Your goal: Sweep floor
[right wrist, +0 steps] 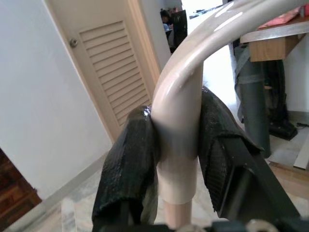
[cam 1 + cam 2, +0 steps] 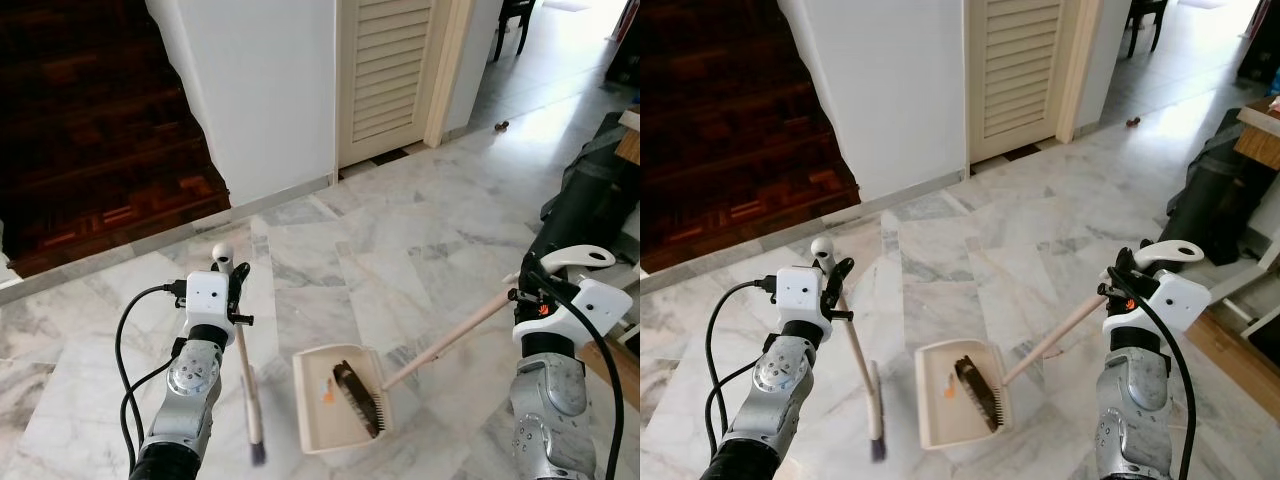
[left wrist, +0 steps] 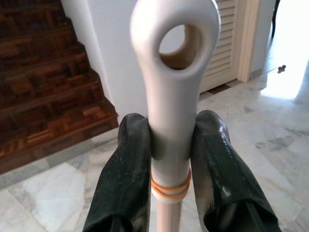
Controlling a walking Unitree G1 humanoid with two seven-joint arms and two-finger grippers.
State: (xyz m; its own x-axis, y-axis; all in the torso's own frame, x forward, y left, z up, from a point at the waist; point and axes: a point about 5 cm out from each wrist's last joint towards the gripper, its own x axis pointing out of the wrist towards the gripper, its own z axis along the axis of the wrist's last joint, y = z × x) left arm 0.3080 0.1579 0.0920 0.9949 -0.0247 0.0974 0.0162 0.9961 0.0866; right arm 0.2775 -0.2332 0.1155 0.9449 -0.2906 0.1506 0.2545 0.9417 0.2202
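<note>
Head view: my left gripper (image 2: 236, 275) clamps the broom (image 2: 246, 375), bristles on the marble floor (image 2: 400, 240) beside the dustpan (image 2: 340, 400). Right wrist view: my right gripper (image 1: 176, 145) grips the dustpan handle (image 1: 181, 121).

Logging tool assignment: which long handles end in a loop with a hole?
The straight pale broom handle in the left claw; the dustpan's curved beige handle in the right claw ends in one too.
</note>
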